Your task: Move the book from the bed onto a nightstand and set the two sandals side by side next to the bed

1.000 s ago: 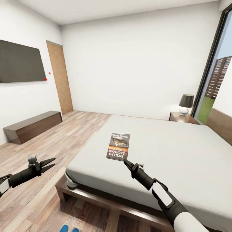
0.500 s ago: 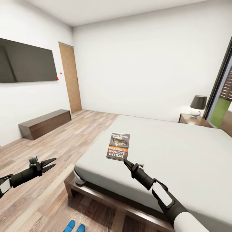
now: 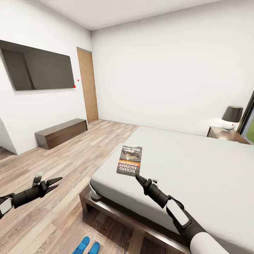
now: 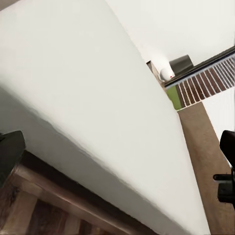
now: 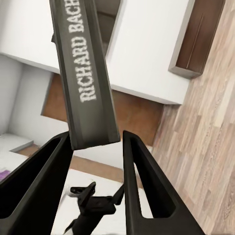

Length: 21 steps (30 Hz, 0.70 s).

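Note:
The book (image 3: 129,160), dark with an orange band, hangs well above the grey mattress of the bed (image 3: 201,165), near its left foot corner. My right gripper (image 3: 137,176) is shut on the book's near edge. In the right wrist view the book (image 5: 85,83) reads "RICHARD BACH" and runs out from between the two black fingers (image 5: 147,191). My left gripper (image 3: 53,182) is open over the floor left of the bed, holding nothing. The two blue sandals (image 3: 87,246) lie together on the floor by the bed's foot corner. A nightstand (image 3: 225,134) stands at the bed's far side.
A lamp (image 3: 231,118) sits on the nightstand. A long low dark bench (image 3: 61,132) stands under a wall television (image 3: 38,70) on the left, with a wooden door (image 3: 88,86) beyond. Bare plank floor (image 3: 70,165) lies between bench and bed.
The whole view has swung left, so the room has slid right in the picture. The book and right gripper kept their place together. The left gripper sank slightly.

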### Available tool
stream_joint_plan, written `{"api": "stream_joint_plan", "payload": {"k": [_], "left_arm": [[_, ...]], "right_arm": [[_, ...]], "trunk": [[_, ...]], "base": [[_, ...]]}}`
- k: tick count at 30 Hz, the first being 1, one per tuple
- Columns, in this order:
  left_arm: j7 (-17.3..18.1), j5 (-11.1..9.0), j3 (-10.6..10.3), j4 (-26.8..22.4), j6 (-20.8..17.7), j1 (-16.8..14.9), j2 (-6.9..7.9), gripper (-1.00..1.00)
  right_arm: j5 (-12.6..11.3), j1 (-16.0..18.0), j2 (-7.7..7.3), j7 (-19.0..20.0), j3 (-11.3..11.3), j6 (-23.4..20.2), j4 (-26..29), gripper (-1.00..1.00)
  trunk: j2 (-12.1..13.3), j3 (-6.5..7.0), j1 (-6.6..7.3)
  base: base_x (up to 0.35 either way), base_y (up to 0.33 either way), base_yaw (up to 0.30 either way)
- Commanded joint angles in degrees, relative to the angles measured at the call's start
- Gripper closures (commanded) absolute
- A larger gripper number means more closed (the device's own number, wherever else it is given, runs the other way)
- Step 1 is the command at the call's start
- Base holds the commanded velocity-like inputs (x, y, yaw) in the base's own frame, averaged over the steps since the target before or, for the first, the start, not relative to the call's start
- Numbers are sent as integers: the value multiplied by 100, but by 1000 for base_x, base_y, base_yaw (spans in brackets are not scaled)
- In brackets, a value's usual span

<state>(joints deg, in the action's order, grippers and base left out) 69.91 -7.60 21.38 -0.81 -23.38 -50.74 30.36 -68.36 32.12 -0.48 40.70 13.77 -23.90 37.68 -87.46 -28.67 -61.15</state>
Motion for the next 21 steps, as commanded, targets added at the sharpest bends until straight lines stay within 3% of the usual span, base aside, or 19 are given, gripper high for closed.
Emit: {"api": "stream_joint_plan", "payload": {"k": [1, 8, 15, 21], "left_arm": [[-58, -62, -38, 2, -59, -3, 0, -100], [-670, -60, -38, 2, -47, 3, -66, -100], [-1761, -58, -38, 2, -13, 73, -109, -100], [-2291, -58, -39, 2, 144, 200, -116, -100]], "right_arm": [[-79, 5, -5, 0, 14, -44, 2, 100], [-81, 5, -5, 0, 15, -46, 3, 100], [-79, 5, -4, 0, 27, -50, 3, 100], [-80, 4, 1, 0, 36, -47, 3, 100]], "trunk": [[-4, -6, 0], [-4, -6, 0], [-4, -6, 0], [-4, -6, 0]], "base": [[0, 0, 179], [0, 0, 179], [0, 0, 179], [0, 0, 179]]}}
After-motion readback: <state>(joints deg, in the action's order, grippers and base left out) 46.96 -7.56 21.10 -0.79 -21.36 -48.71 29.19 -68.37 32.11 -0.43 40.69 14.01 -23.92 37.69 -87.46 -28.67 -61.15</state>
